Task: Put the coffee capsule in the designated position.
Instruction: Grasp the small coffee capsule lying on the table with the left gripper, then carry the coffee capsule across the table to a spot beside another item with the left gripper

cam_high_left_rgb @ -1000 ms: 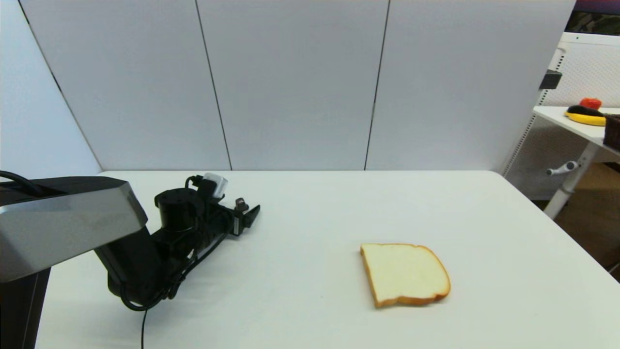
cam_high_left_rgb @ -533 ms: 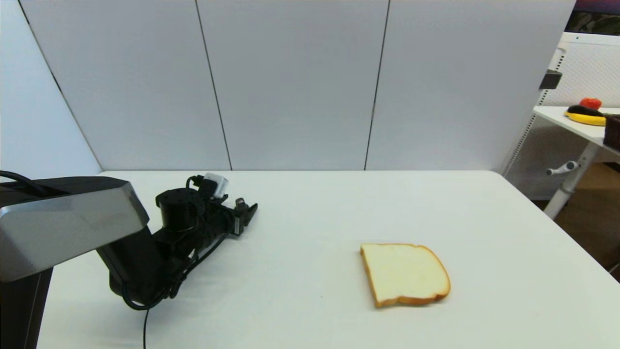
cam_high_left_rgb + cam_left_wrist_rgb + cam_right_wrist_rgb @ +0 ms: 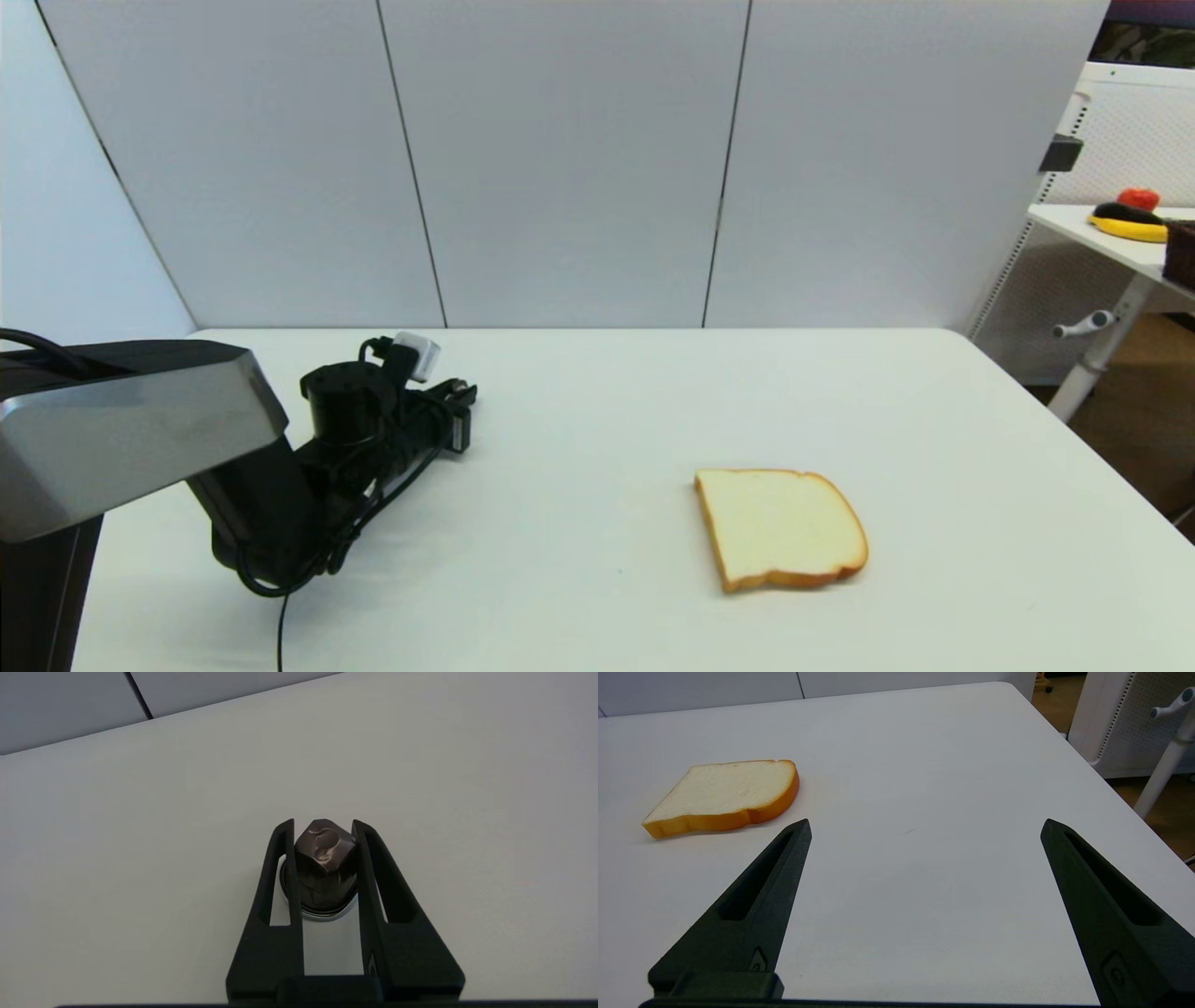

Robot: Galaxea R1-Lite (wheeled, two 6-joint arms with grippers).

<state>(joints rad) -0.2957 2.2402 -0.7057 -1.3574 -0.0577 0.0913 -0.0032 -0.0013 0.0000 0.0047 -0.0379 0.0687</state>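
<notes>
At the left of the head view, the black left gripper [image 3: 464, 411] clamps the small dark dented coffee capsule [image 3: 323, 868] on the white table [image 3: 597, 411]; the right gripper [image 3: 924, 828] is wide open.

only the bread slice [image 3: 780, 527] interrupts the white table [image 3: 597, 401], well right of the left hand [image 3: 464, 397].

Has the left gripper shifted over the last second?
No. The left gripper, shut on the coffee capsule, has stayed in the same spot.
</notes>
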